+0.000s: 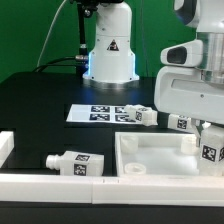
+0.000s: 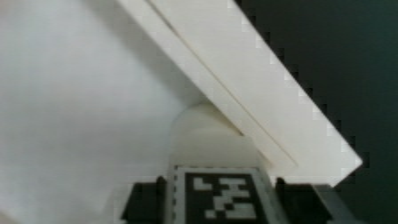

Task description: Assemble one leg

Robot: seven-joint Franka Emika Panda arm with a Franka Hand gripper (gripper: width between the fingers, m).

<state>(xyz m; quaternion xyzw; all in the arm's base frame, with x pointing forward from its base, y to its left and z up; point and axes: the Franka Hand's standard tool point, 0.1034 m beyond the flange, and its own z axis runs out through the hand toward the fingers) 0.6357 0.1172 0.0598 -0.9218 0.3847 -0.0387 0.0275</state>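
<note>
Exterior view: the gripper (image 1: 212, 150) hangs low at the view's right edge, over the right rim of the white tabletop (image 1: 150, 160). A tagged leg (image 1: 211, 152) sits at the fingertips, upright or nearly so; the fingers appear pressed onto it. Wrist view: the same leg (image 2: 221, 170) fills the lower centre, tag facing the camera, with dark finger (image 2: 148, 200) edges on either side of it, so the grip pinches the leg. Behind it runs the tabletop's raised rim (image 2: 249, 90), close to the leg's rounded end; contact cannot be judged.

Surroundings in the exterior view: a second leg (image 1: 73, 161) lies on its side on the black table (image 1: 40, 110), left of the tabletop. Two more legs (image 1: 141, 115) (image 1: 180, 122) rest just beyond the tabletop's far rim, next to the marker board (image 1: 100, 114). A white rail (image 1: 60, 182) borders the near edge. The arm's base (image 1: 109, 50) stands behind the board.
</note>
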